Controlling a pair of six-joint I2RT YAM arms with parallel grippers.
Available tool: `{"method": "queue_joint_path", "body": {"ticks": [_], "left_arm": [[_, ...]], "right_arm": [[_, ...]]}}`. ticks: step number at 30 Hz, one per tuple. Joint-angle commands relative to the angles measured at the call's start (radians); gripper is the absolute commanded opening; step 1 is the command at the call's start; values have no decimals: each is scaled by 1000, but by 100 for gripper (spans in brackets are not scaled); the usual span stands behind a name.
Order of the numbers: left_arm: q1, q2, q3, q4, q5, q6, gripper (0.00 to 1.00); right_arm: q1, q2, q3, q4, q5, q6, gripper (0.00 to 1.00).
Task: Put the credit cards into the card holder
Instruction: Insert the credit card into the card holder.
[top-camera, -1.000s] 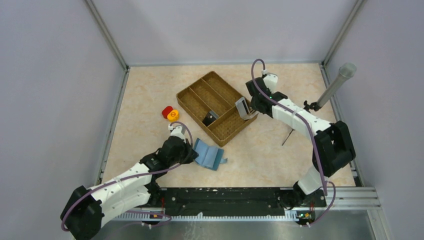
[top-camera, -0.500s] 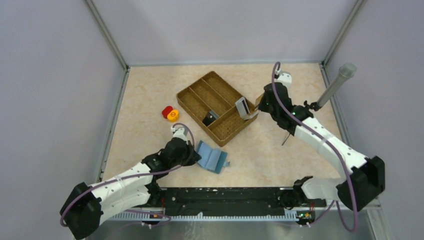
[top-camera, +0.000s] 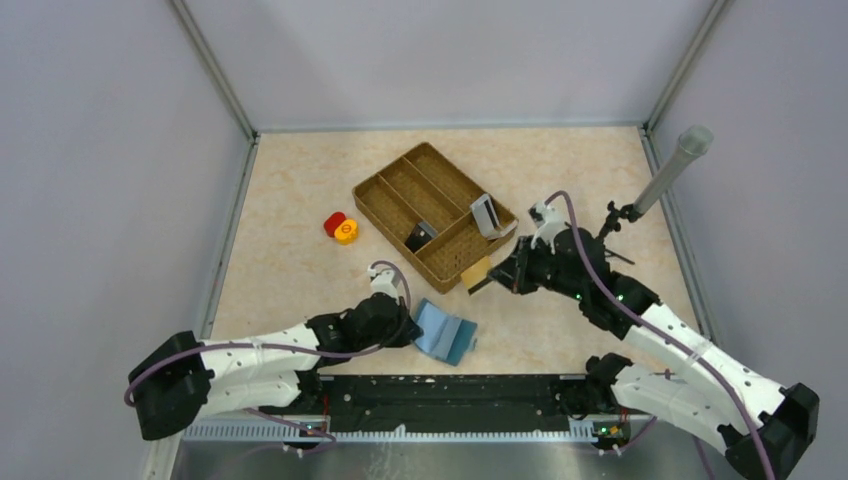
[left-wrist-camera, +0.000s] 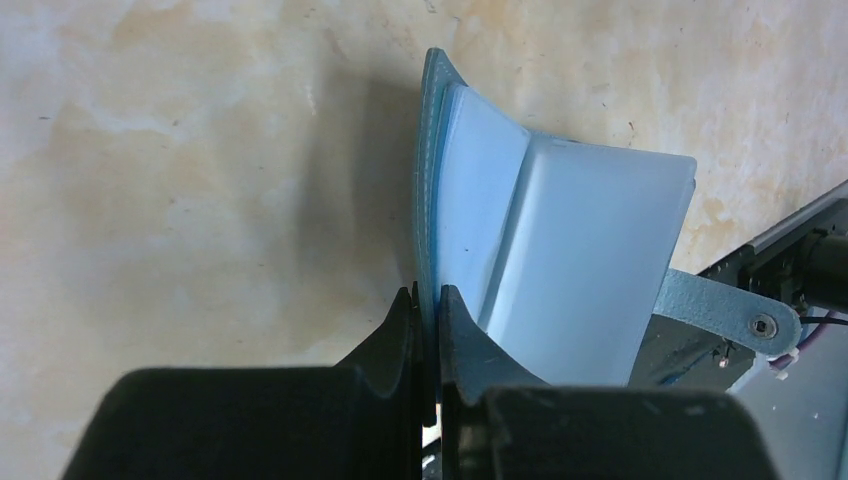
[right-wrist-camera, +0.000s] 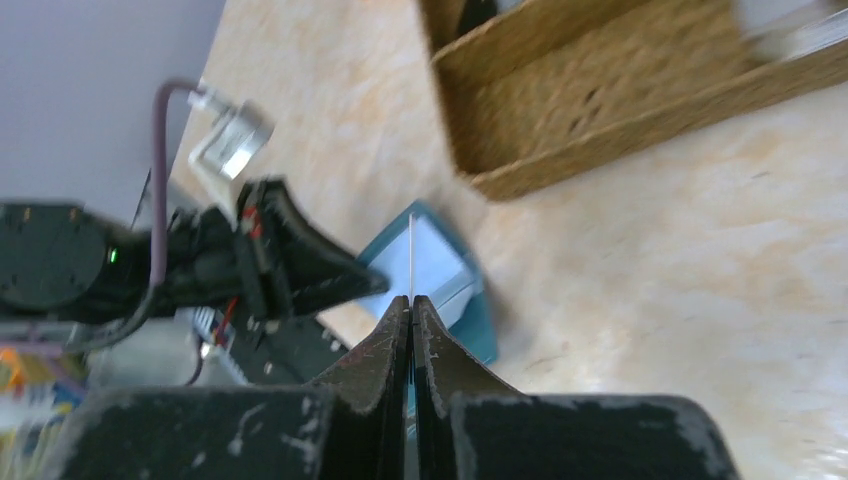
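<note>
The card holder (top-camera: 447, 335), a teal-blue wallet, stands half open near the table's front edge, its pale blue inner panels (left-wrist-camera: 560, 260) facing right. My left gripper (top-camera: 408, 328) is shut on the edge of its left flap (left-wrist-camera: 428, 292). A tan credit card (top-camera: 476, 272) hangs above and to the right of the wallet, with my right gripper (top-camera: 497, 279) shut on it. The right wrist view shows that card edge-on as a thin line (right-wrist-camera: 411, 255) over the open card holder (right-wrist-camera: 445, 275). More pale credit cards (top-camera: 485, 215) lean in the tray's right end.
A brown woven divided tray (top-camera: 400, 195) lies mid-table with a dark item (top-camera: 420, 237) inside. Red and yellow round pieces (top-camera: 340, 227) sit left of it. A grey cylinder (top-camera: 672, 167) leans at the right wall. The black base rail (top-camera: 450, 390) runs just in front of the wallet.
My right arm has swung from the tray's right end down toward the front, carrying the tan card. My left arm has shifted the card holder rightward and nearer the front edge.
</note>
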Motion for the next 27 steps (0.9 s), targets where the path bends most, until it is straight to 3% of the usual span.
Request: {"method": "queue_joint_path", "body": {"ticks": [1,7,16,27], "left_arm": [[-54,49,52,64,-65,-31,0],[-93,61,54,92,-87,-37,0],[-115,43,42,120,-99,-22,0],[-116,47,13,128,-113,-27,0]], "right_arm": [[107,-13,-107,180,-179,116,0],[212,74,-172,284,-152,182,0],[217,168,-224,407,-104,232,0],[217,203,-338,330,-138,209,0]]}}
